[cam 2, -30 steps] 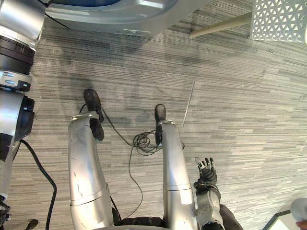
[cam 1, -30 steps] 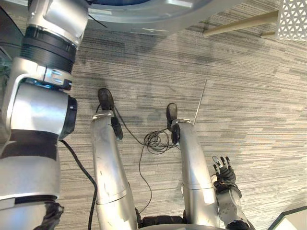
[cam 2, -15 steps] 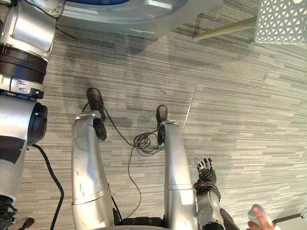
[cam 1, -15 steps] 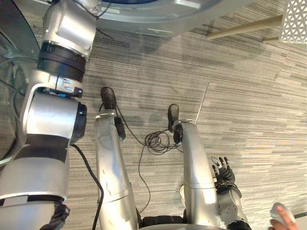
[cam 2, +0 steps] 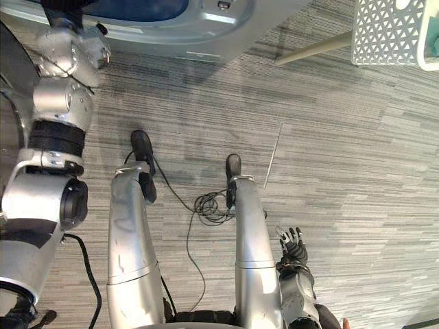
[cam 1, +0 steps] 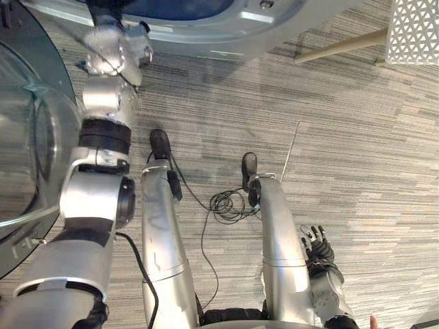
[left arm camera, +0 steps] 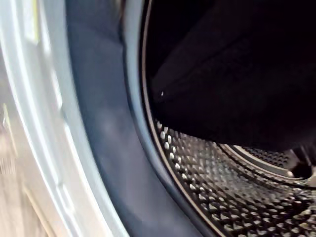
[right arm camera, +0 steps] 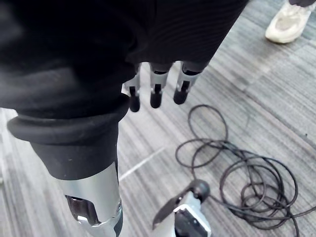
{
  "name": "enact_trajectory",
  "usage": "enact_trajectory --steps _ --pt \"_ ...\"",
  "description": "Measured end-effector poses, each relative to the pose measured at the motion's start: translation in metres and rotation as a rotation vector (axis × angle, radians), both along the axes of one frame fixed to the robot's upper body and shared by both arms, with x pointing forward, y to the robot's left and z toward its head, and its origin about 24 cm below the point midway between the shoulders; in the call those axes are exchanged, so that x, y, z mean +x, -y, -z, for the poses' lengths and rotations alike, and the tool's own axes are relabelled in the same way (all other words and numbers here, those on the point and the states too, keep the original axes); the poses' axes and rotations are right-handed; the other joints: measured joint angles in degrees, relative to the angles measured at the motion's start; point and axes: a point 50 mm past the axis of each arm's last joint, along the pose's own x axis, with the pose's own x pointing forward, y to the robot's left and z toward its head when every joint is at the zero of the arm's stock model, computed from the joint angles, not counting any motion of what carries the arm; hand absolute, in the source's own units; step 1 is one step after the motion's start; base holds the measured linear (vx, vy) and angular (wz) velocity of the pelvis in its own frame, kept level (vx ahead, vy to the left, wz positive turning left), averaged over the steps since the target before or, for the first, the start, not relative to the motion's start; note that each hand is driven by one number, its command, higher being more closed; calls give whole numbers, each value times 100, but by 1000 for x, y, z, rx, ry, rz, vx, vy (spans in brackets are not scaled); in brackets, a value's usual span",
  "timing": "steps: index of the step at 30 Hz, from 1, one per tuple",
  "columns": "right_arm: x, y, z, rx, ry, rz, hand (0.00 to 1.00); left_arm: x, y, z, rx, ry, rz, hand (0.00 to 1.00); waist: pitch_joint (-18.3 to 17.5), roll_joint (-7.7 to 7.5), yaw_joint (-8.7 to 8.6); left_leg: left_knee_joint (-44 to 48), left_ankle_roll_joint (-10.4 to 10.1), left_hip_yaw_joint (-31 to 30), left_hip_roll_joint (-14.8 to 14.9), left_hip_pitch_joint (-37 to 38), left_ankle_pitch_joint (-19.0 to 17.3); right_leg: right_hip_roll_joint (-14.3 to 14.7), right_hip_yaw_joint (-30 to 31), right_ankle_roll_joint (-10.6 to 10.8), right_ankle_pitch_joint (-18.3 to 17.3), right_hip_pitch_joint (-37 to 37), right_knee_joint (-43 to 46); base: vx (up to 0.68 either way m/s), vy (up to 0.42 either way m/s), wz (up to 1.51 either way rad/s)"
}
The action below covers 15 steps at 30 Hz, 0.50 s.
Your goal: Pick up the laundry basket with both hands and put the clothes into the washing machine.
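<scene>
Right hand fingers straight; laundry basket beside washing machine

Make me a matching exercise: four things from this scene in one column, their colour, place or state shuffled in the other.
1. laundry basket
2. right hand
3. washing machine door
4. drum

a. glass, swung open on the robot's left
b. studded metal
c. white lattice, ahead to the right
d. fingers straight, holding nothing

Pairs: 1-c, 2-d, 3-a, 4-b
</scene>
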Motion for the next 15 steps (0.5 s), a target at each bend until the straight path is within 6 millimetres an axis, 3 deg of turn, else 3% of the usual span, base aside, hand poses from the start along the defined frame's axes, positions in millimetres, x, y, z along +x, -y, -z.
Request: enact_trajectory --steps 5,10,12,14,15 --pt "3 0 -5 -39 8 -11 0 -8 4 46 -39 -43 74 0 20 45 23 -198 -69 18 -4 194 94 -7 -5 -19 -2 106 -41 44 -8 7" --pt "7 -1 -13 -51 50 -15 0 -17 8 107 -16 -179 99 0 28 77 39 -390 -100 52 -5 447 128 -18 -1 -59 -12 264 -67 45 -13 7" --pt "7 -1 -13 -52 53 -15 0 -17 6 111 -12 -191 94 0 29 79 36 -457 -91 56 -5 466 156 -18 -2 -78 -2 255 -68 26 -12 4" --pt "7 -1 -13 -52 53 -16 0 -16 5 101 -1 -169 92 0 29 79 32 -521 -97 61 -4 473 201 -19 -9 -115 19 237 -84 23 -11 4" --pt "7 -1 -13 -53 53 -16 0 -14 7 77 15 -115 95 0 29 79 38 -572 -127 63 -4 467 226 -18 -15 -148 40 210 -103 0 0 0"
